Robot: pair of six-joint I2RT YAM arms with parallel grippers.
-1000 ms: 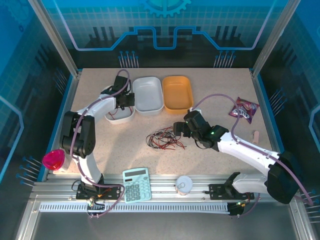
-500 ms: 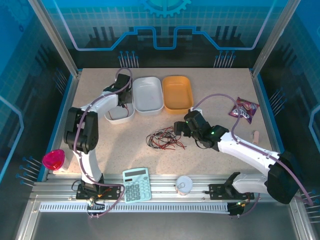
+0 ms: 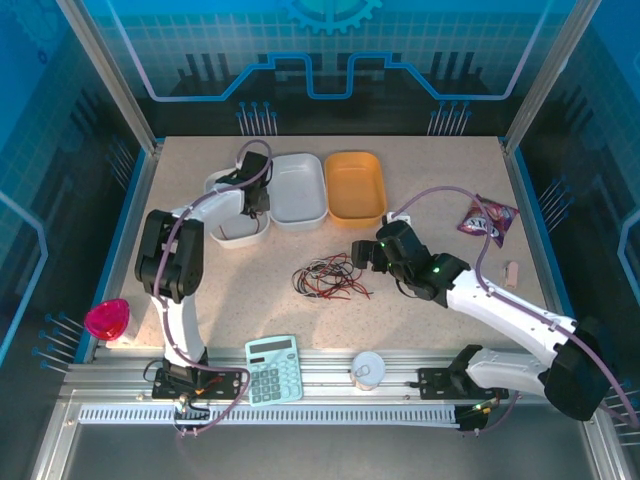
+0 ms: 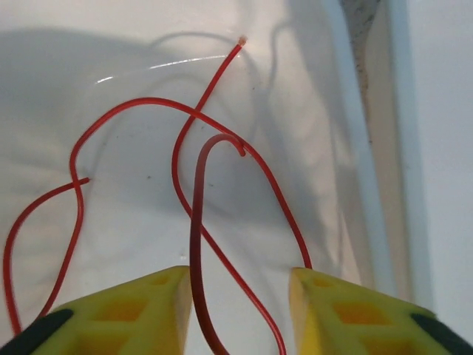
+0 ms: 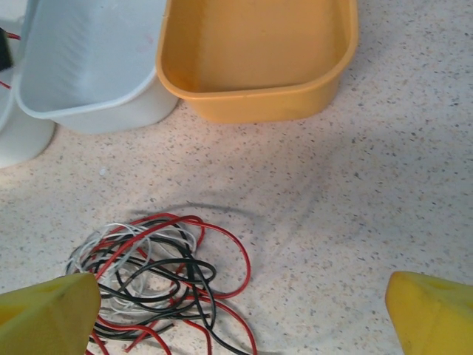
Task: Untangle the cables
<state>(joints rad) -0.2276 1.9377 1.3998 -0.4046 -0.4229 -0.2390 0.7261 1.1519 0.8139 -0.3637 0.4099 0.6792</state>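
A tangle of thin red, black and white cables (image 3: 328, 278) lies mid-table, also seen in the right wrist view as the tangle (image 5: 148, 288). My right gripper (image 3: 364, 254) sits just right of it, well up over the table. Its yellow jaws stand wide apart (image 5: 244, 310) with nothing between them. A separate red cable (image 4: 185, 170) loops inside a white bowl (image 3: 222, 184). My left gripper (image 3: 256, 200) hangs over that bowl, open (image 4: 240, 285). Red strands pass between its yellow fingers (image 4: 140, 307) without being pinched.
A white tray (image 3: 297, 190) and an orange tray (image 3: 355, 187) stand behind the tangle. A calculator (image 3: 273, 368), a white cup (image 3: 367, 370) and a pink cup (image 3: 107, 320) sit along the near edge. A snack packet (image 3: 488, 218) lies far right.
The left arm has swung its elbow right and its gripper has shifted slightly over the white bowl. The right gripper has risen a little, just right of the tangle.
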